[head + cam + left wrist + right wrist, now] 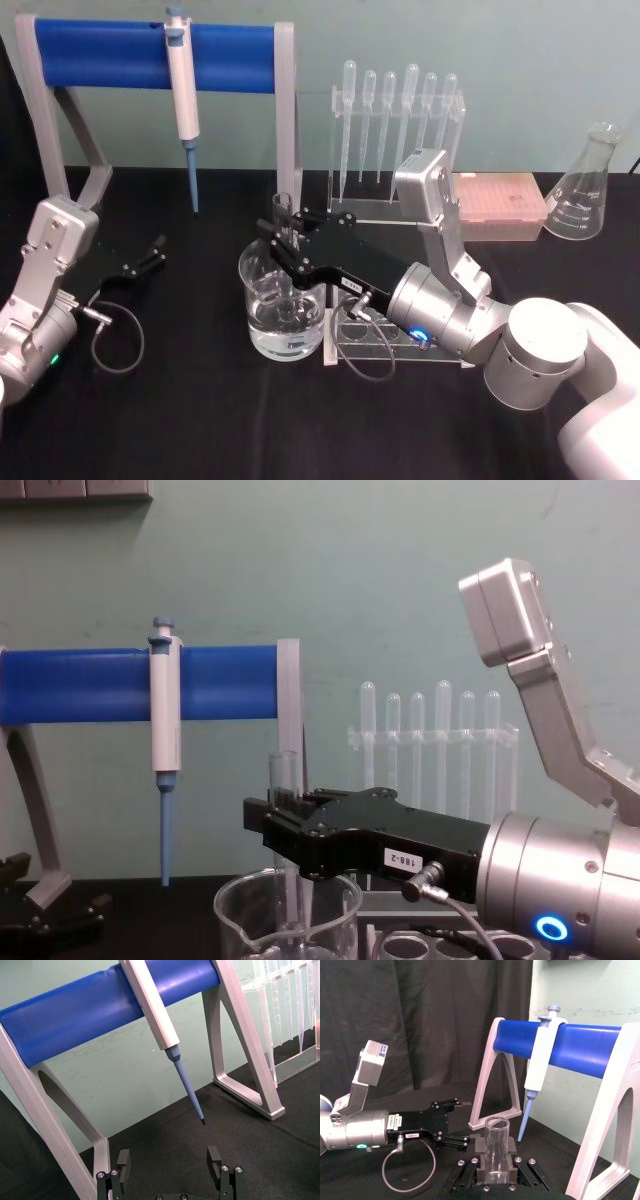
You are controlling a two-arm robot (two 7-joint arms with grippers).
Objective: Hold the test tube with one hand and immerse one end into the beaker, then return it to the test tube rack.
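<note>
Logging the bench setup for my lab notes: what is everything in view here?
beaker: 1, clear, centre
test tube: 1, clear, lower end in beaker
test tube rack: 1, clear, right of beaker
stand: 1, blue-barred, back left
pipette: 1, white-and-blue, hanging on stand
plastic pipettes: 6, clear, back centre
flask: 1, clear, back right
tip box: 1, pink, beside flask
left claw: 1, black, open, left
right claw: 1, black, gripping test tube

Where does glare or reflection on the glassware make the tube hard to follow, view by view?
Head view: bright highlights across the beaker mask the lower end of the test tube below the right gripper. Chest view: it is faint against the pale wall. Right wrist view: its rim and walls show plainly. Left wrist view: no glare around the open left gripper.
</note>
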